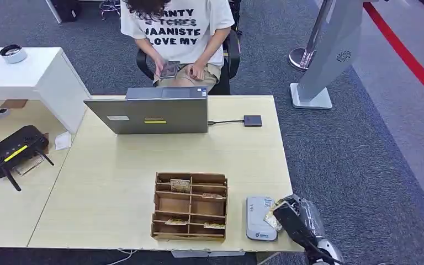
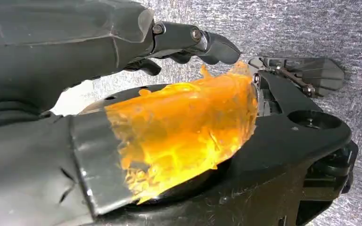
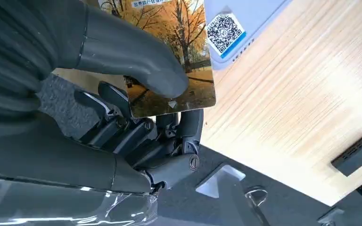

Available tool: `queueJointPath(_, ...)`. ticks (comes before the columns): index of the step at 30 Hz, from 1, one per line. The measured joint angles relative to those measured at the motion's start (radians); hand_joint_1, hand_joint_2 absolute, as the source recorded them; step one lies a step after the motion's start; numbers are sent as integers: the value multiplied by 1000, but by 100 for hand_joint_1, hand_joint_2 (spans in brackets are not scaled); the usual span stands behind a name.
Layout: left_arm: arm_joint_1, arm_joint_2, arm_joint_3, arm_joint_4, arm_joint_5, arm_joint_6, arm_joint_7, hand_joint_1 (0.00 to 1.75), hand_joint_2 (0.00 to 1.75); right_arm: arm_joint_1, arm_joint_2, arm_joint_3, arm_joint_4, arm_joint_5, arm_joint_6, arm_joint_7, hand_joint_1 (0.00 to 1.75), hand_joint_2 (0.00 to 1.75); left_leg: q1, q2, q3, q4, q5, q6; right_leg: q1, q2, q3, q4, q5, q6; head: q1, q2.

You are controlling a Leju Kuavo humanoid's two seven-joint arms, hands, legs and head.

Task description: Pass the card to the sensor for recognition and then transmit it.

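Note:
My right hand (image 1: 291, 216) hovers at the table's front right corner, pinching a card (image 1: 272, 220) between thumb and fingers. In the right wrist view the card (image 3: 179, 52) shows an autumn tree picture, with the thumb (image 3: 136, 61) pressed on its face and the fingers (image 3: 169, 136) under it. The card's far edge lies over the near side of the grey-white sensor (image 1: 259, 218), whose QR label (image 3: 225, 29) is beside the card. My left hand (image 2: 99, 47) hangs over grey carpet and holds nothing, its fingers (image 2: 202, 42) apart from the orange-taped thumb (image 2: 169, 136).
A wooden divided card box (image 1: 190, 206) stands left of the sensor. A laptop (image 1: 152, 113) sits at the table's far side, cabled to a small black box (image 1: 252, 120). A seated person (image 1: 179, 38) is behind it. A black controller (image 1: 14, 152) lies on the left table.

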Motion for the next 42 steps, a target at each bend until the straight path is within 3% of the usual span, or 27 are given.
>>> queueJointPath(10, 0, 0, 5, 0, 8, -2, -3, 0, 0, 12, 0, -5, -51, -106, -1, -66, 175, 175, 0, 0, 0, 0, 0, 0, 0, 0, 0, 0, 0, 0, 0, 0)
queueJointPath(21, 0, 0, 23, 0, 10, 1, -6, 0, 0, 38, 0, 0, -164, -112, 11, -89, 175, 175, 0, 0, 0, 0, 0, 0, 0, 0, 0, 0, 0, 0, 0, 0)
queueJointPath(42, 0, 0, 24, 0, 0, 1, -6, 0, 0, 7, -51, 130, -128, 74, -31, 21, 175, 175, 0, 0, 0, 0, 0, 0, 0, 0, 0, 0, 0, 0, 0, 0)
